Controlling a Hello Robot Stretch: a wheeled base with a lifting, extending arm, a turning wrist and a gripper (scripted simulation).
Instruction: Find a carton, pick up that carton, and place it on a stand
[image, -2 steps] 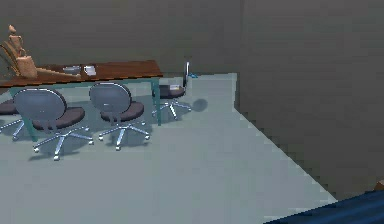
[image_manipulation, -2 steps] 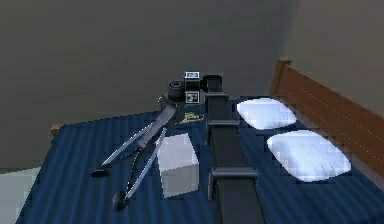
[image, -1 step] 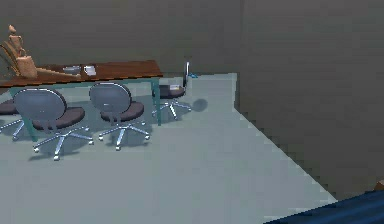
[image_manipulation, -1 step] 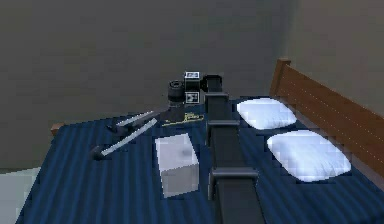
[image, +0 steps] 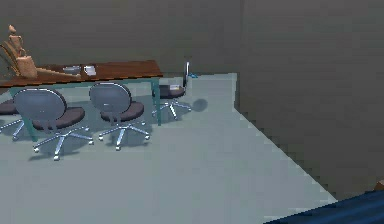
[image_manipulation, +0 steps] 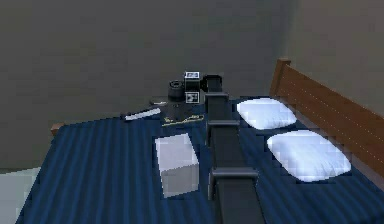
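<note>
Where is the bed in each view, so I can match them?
Forward view: bed, a blue striped corner at the bottom right edge.
Arm side view: bed spans the lower picture, carton on it, pillows at right.
Shared landmark: pale floor beside the bed, at the arm side view's bottom left.

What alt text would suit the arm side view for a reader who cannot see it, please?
A dark arm reaches across a blue striped bed, its claw near small dark items at the far edge. A pale grey carton lies left of the arm; two white pillows lie right, by a wooden headboard.
</note>
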